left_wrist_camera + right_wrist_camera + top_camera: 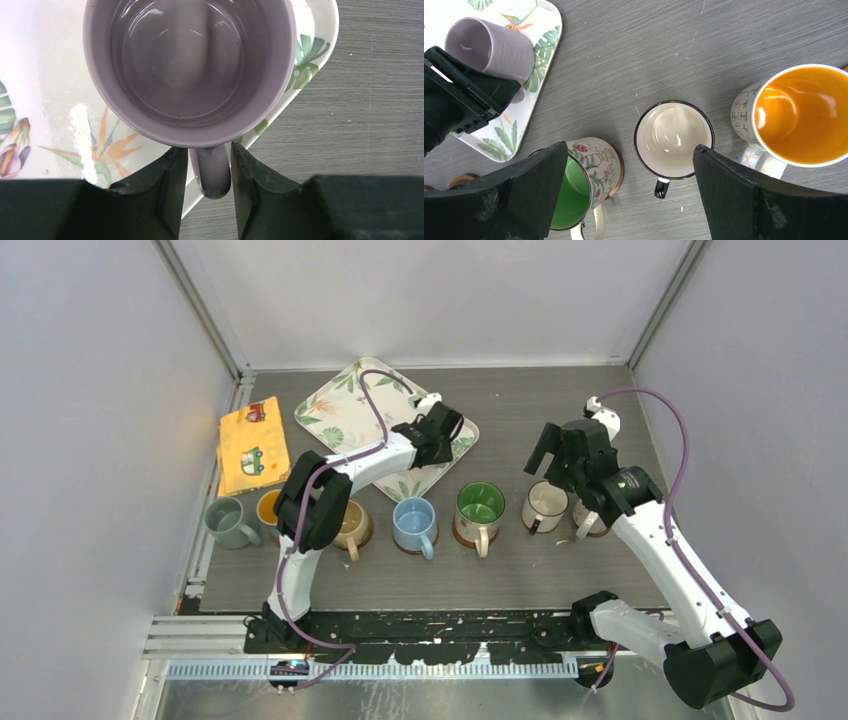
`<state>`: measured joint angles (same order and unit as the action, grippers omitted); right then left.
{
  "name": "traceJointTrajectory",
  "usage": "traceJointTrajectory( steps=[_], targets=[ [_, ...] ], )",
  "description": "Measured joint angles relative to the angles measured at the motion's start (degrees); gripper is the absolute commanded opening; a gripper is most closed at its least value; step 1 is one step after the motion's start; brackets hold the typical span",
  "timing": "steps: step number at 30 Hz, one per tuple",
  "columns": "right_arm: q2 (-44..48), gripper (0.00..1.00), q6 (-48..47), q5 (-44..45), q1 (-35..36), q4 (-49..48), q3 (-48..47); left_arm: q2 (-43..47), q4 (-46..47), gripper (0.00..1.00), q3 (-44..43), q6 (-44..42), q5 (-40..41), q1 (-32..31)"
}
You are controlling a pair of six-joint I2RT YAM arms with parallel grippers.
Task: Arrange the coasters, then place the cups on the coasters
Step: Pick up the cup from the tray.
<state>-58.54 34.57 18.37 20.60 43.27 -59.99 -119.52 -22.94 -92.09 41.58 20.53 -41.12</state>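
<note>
The left claw (209,165) is seen with its two fingers set close on either side of the handle (212,175) of a mauve cup (190,65), which stands just ahead of the fingertips on the corner of a leaf-patterned tray (40,75); whether the handle is pinched or merely flanked cannot be told. The right claw (630,150) is held wide apart and empty above a cream cup (674,137), which is seen between its fingers on the table (649,50). A green-lined cup (584,180) on a coaster (620,167) is partly covered by one finger, and an orange-lined cup (799,115) is found just beyond the other.
</note>
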Motion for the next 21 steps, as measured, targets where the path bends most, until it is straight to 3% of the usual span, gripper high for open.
traceJointTrajectory(
  steps=[6,12,21],
  targets=[
    [-0.76,1.00,0.26,0.02,0.39,-0.07,0.00,0.00,-0.15,0.53,-0.35,-0.02,-0.72,-0.02],
    [-3.76,1.00,0.39,0.04,1.18,-0.42,-0.57,2.40,-1.81,0.74,-0.24,-0.28,-1.16,0.00],
    [-12.13,1.00,1.60,1.03,5.35,-2.54,-4.66,22.88,-2.60,0.97,9.07,-0.48,-1.55,2.16]
  ],
)
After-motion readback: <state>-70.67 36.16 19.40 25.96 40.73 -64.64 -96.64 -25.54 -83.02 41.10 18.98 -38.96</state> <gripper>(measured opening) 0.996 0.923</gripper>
